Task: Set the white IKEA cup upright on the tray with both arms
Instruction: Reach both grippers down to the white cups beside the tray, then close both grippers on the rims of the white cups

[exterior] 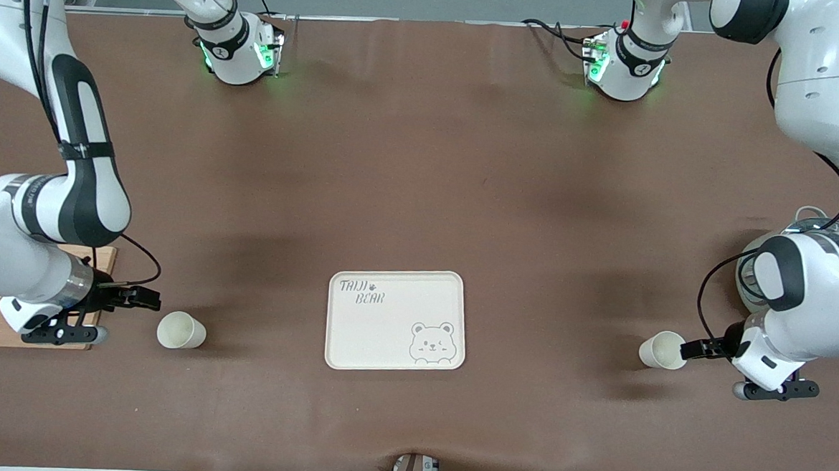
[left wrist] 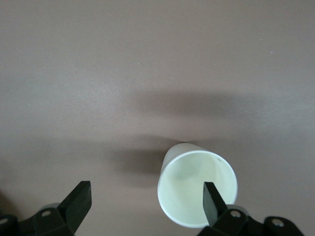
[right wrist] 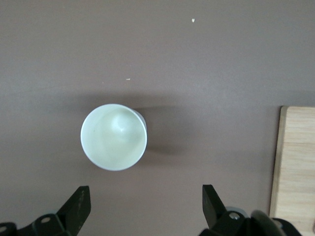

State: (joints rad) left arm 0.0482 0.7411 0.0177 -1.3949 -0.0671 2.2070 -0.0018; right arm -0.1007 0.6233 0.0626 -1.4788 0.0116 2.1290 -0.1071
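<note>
The cream tray (exterior: pixel 357 333) with the grey bear face lies mid-table, near the front camera, and is bare. One white cup (exterior: pixel 181 330) stands mouth up toward the right arm's end; it also shows in the right wrist view (right wrist: pixel 113 136). My right gripper (exterior: pixel 140 298) (right wrist: pixel 145 199) is open and empty over the table beside this cup. A second white cup (exterior: pixel 661 349) (left wrist: pixel 194 189) stands mouth up toward the left arm's end. My left gripper (exterior: pixel 701 346) (left wrist: pixel 147 196) is open, with one finger (left wrist: pixel 211 201) over this cup's mouth and the other outside it.
A wooden cutting board (exterior: pixel 34 334) (right wrist: pixel 295 167) with lemon slices lies under the right arm at the table's end. A round object (exterior: pixel 800 227) is partly hidden by the left arm. Brown cloth covers the table (exterior: pixel 423 157).
</note>
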